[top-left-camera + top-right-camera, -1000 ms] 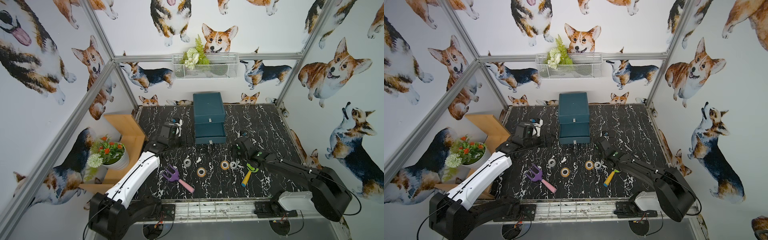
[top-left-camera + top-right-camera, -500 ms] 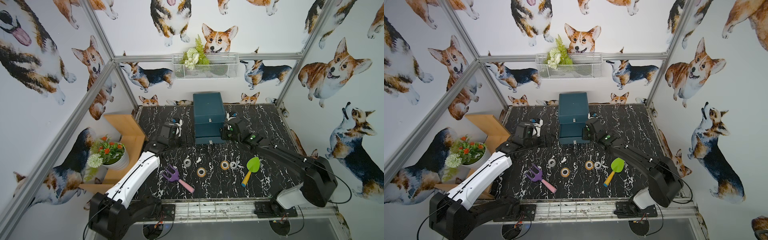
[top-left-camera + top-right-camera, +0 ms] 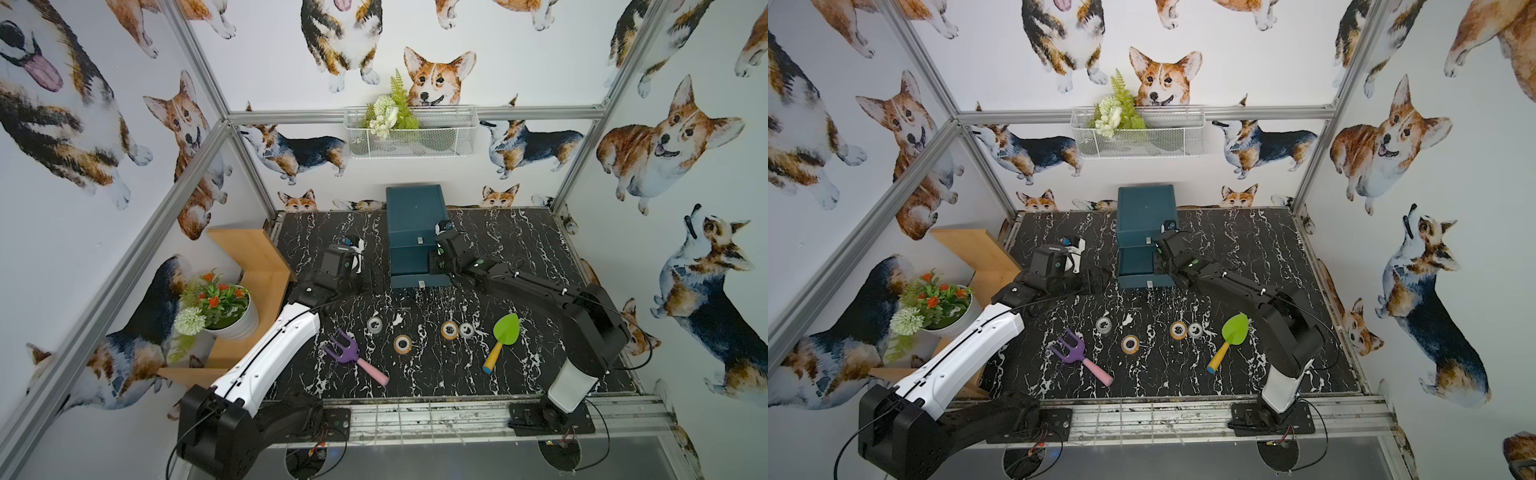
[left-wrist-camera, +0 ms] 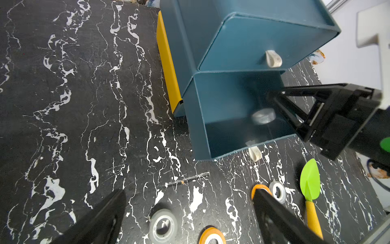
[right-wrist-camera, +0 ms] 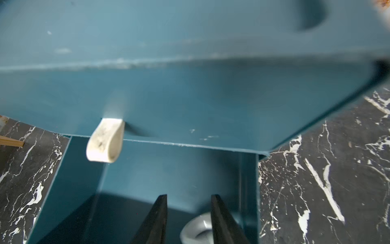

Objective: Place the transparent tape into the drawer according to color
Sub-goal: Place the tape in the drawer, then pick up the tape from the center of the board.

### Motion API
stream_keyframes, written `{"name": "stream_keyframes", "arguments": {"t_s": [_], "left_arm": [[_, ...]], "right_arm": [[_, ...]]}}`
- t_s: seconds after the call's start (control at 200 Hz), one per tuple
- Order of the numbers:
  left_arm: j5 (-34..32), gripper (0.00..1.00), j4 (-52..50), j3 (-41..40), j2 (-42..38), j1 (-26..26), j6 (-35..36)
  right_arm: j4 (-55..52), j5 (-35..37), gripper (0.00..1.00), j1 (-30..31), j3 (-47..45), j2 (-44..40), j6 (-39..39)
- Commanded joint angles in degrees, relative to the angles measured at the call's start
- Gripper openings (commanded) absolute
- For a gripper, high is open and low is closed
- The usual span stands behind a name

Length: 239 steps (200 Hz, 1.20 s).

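The teal cabinet's lower drawer stands pulled open. My right gripper reaches into its right side; its jaws are apart and empty in the right wrist view. A grey-white transparent tape roll lies in the drawer, partly behind one finger, and looks blurred in the left wrist view. On the table lie a grey-white roll, an orange roll, a second orange roll and another grey-white roll. My left gripper hangs wide open left of the cabinet, holding nothing.
A green toy trowel lies right of the rolls and a purple toy rake to their left. The upper drawer is shut. A flower pot and a wooden shelf stand at the table's left edge.
My right arm swung from the table near the trowel up to the cabinet and into the open drawer. The left arm has not moved.
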Motion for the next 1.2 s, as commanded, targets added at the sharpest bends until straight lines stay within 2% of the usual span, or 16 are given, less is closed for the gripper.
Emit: {"name": "stream_keyframes", "arguments": {"t_s": [0.0, 0.245, 0.555, 0.781, 0.921, 1.056, 1.191], "left_arm": [[-0.83, 0.99, -0.1, 0.12, 0.04, -0.01, 0.83], [-0.94, 0.99, -0.08, 0.03, 0.18, -0.06, 0.83], [-0.92, 0.99, -0.02, -0.05, 0.3, -0.01, 0.83], [-0.92, 1.0, -0.1, 0.02, 1.07, -0.01, 0.88], [-0.92, 1.0, -0.58, 0.19, 2.19, -0.24, 1.01], [-3.28, 1.0, -2.1, 0.47, 3.46, -1.34, 0.71], [-8.94, 0.99, -5.82, 1.57, 6.71, -5.48, -0.7]], "right_arm": [[-0.44, 1.75, 0.4, 0.48, 1.02, 0.84, -1.58], [0.39, 2.12, 0.51, 1.35, 0.7, -2.54, -2.12], [3.64, -0.28, 0.58, 2.14, -3.24, -10.88, -1.22], [9.74, -5.53, 0.6, 2.41, -13.02, -21.21, -0.86], [10.6, -6.33, 0.61, 2.4, -20.42, -27.66, 1.15], [10.43, -5.97, 0.61, 2.4, -27.29, -32.46, 2.85], [9.31, -3.98, 0.61, 2.4, -31.59, -34.64, 4.87]]}}
